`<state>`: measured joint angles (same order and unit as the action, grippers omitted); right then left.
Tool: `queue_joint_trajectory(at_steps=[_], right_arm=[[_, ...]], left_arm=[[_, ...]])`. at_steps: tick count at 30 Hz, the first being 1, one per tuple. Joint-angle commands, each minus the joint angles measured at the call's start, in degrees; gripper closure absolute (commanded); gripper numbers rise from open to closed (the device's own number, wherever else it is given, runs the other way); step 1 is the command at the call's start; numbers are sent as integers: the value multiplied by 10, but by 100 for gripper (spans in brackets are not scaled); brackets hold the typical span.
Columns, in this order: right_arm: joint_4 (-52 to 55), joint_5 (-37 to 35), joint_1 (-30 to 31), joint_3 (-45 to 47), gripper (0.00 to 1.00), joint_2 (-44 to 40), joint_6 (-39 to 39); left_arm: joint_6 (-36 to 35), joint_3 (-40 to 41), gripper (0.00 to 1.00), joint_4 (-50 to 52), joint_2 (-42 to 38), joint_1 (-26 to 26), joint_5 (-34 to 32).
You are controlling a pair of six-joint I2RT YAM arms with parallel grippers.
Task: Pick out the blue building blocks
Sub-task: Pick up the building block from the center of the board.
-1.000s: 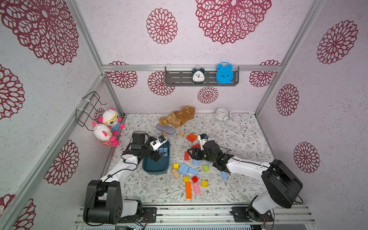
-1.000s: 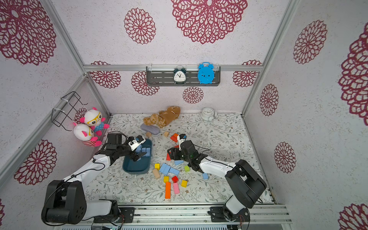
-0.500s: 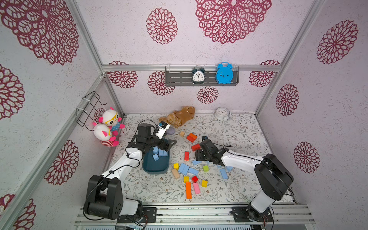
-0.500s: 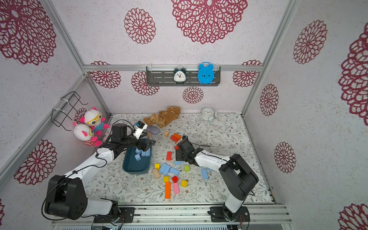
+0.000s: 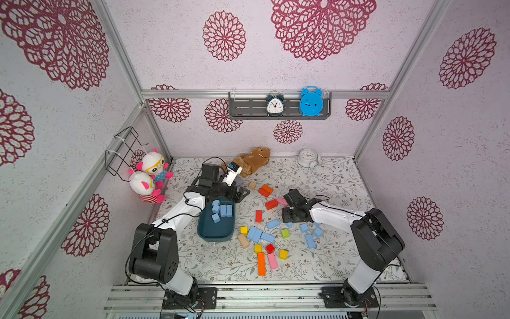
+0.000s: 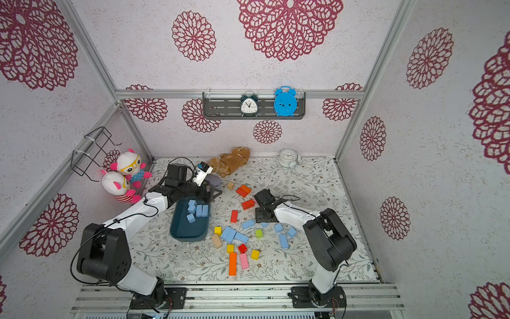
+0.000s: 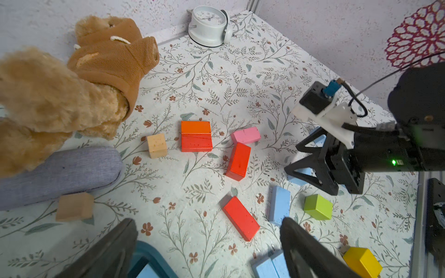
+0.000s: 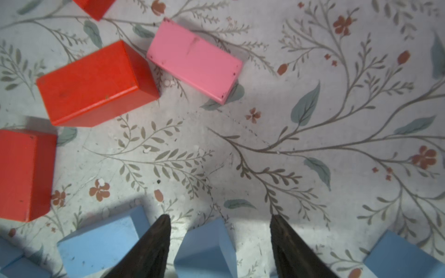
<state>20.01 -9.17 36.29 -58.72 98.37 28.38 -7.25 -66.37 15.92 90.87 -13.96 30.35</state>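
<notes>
Several matte sky-blue building blocks (image 5: 226,210) lie in the dark teal rounded tray (image 5: 214,237), others on the floral mat (image 5: 317,262). The left gripper (image 7: 207,221) gapes empty; the right gripper (image 8: 219,216) straddles one blue cube (image 8: 204,248), jaws parted, seemingly without contact.

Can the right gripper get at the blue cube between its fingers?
Probably yes: the right gripper stands open astride the blue cube, with nothing in between. A blue brick lies close alongside and might get nudged.

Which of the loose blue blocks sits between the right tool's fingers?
The small blue block between the two dark fingers of the right tool. The neighbouring blue block lies outside them.
</notes>
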Motion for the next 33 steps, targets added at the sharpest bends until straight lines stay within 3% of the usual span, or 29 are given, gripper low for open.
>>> queue_joint_trajectory(at_steps=[1,4,11,16,19,25,33], right_arm=[[35,13,-4,-28,35,15,-12],[59,19,-5,-50,41,39,-20],[126,37,-5,-76,72,48,-46],[198,47,-7,-109,80,15,-68],[192,69,-7,-108,81,-21,-43],[-54,139,-7,36,81,-171,74],[-386,165,-4,187,81,-273,219]], left_arm=[[-10,-31,3,31,20,-3,-10],[-35,-80,3,87,44,-3,-20],[-23,-146,3,143,94,5,-59],[-22,-194,3,180,143,10,-39],[-27,-216,3,196,173,2,-18],[14,-140,4,106,132,-1,103],[-44,-42,7,-23,17,-11,240]])
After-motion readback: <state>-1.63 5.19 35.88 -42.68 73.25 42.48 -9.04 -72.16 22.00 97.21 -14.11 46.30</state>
